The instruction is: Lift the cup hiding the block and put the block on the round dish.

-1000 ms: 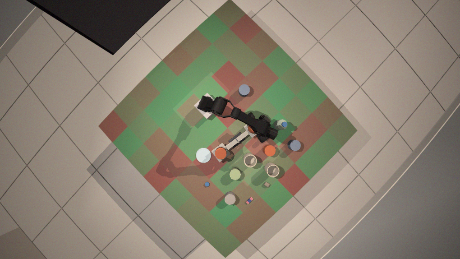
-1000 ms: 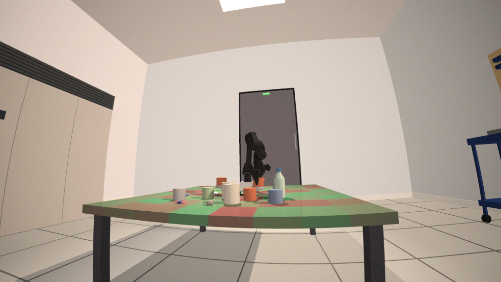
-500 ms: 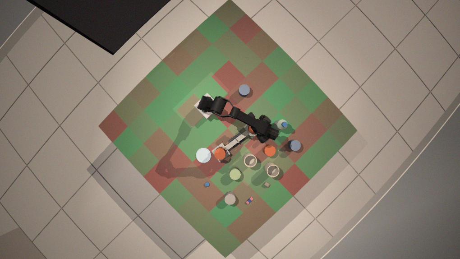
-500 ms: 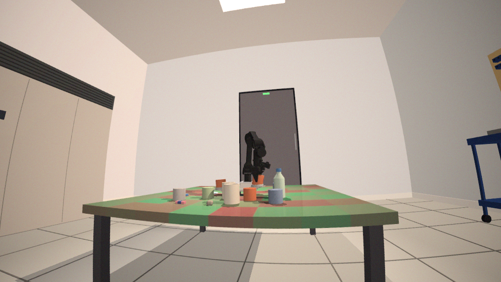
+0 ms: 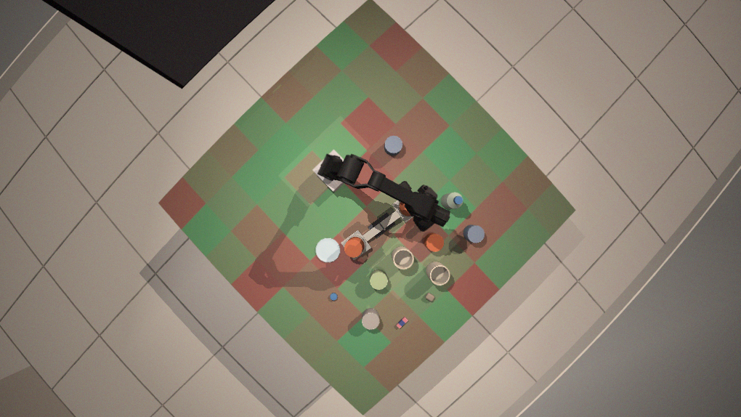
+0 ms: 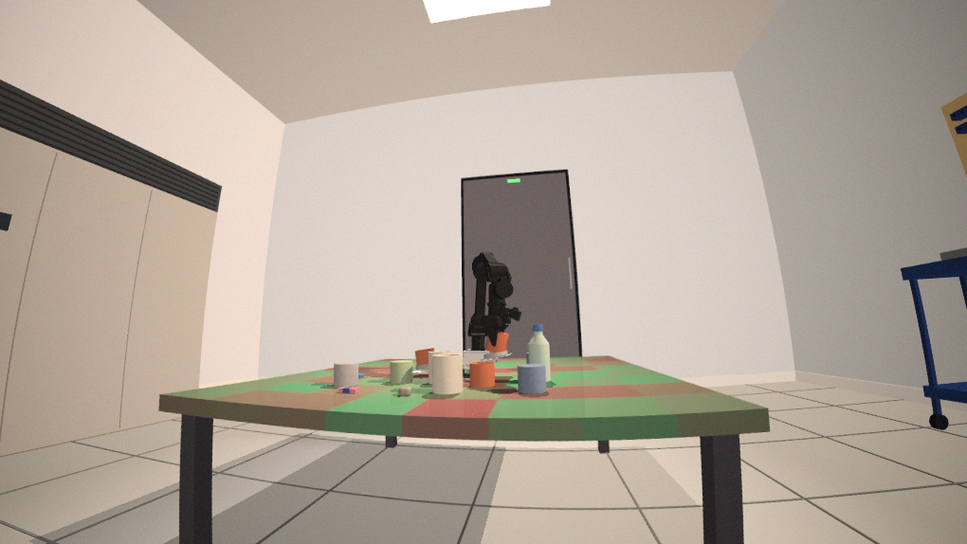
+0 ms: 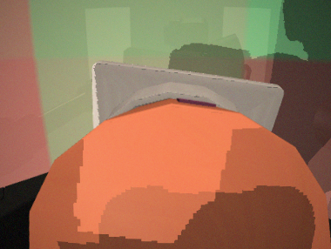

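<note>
My gripper [image 6: 497, 340] is shut on an orange cup [image 5: 405, 208] [image 6: 501, 342] [image 7: 165, 161] at the balance's end nearer the bottle. In the overhead view the arm hides the fingers and much of this cup. The cup is upright over the grey end plate [image 7: 131, 83]; I cannot tell whether they touch. A thin purple sliver [image 7: 196, 103] shows at its far rim. The matching cup [image 5: 354, 247] [image 6: 424, 355] stands slightly tilted on the other, lower end of the balance [image 5: 373, 233]. The pale round dish [image 5: 327, 250] lies beside that end, with nothing on it.
A third orange cup [image 5: 434, 242] [image 6: 482, 373], a bottle [image 5: 452, 200] [image 6: 538, 358] and a blue-grey cylinder [image 5: 474, 233] [image 6: 531, 378] stand near the gripper. Two cream cups [image 5: 394, 263] [image 5: 431, 279] and a green cylinder [image 5: 378, 280] stand in front of the balance.
</note>
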### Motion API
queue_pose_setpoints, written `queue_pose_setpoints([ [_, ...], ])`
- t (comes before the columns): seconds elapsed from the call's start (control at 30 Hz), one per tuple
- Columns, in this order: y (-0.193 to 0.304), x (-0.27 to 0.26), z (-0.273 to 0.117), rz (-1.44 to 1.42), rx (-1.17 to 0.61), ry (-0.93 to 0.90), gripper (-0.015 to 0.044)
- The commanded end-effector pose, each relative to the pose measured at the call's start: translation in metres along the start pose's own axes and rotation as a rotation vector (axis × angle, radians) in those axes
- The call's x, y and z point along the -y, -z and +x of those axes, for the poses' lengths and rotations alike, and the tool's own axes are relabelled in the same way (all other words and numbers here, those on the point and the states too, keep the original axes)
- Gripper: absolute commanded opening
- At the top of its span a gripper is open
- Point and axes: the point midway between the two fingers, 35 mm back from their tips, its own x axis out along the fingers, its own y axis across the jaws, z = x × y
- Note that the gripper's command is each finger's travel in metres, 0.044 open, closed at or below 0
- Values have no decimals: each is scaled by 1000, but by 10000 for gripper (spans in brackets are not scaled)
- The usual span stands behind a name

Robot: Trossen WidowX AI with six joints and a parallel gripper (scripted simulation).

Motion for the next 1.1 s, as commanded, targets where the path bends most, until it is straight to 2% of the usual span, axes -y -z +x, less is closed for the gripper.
queue_pose_setpoints([
  [0.0,-8,4,-14,-9,37,26,0],
  [1.07,-4,-1,-55,-9,36,26,0],
])
